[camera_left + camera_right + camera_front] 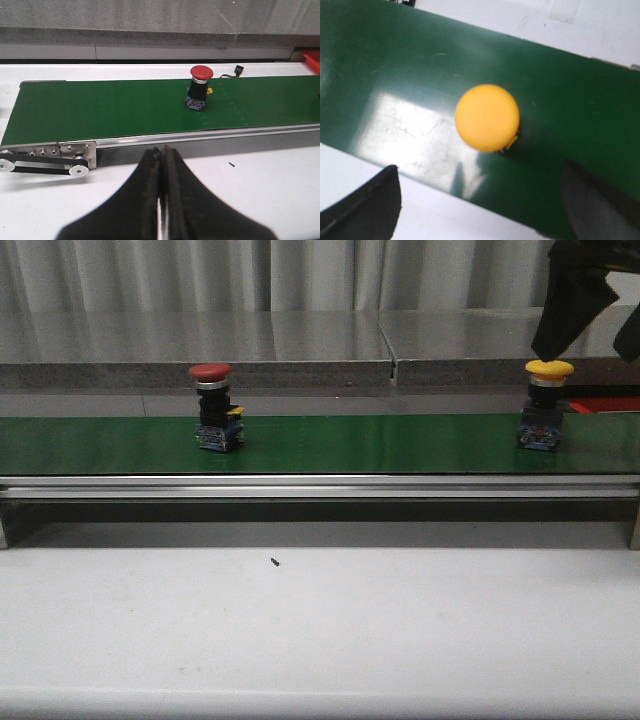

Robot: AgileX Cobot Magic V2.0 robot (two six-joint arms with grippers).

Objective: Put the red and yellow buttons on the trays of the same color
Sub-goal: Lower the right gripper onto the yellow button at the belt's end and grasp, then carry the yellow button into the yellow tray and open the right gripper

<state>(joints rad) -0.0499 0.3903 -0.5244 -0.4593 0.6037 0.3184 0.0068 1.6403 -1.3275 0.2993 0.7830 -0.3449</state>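
Belt (380,443): red button (212,408), yellow button (546,406) upright | right hand (480,200) spread above yellow | left hand (161,170) clenched, empty

Red button (212,405) upright, left-centre on green belt (380,443); yellow button (546,405) upright, far right on belt.

front view faces the green belt (320,444) low, level; right wrist looks down at a slant, close.
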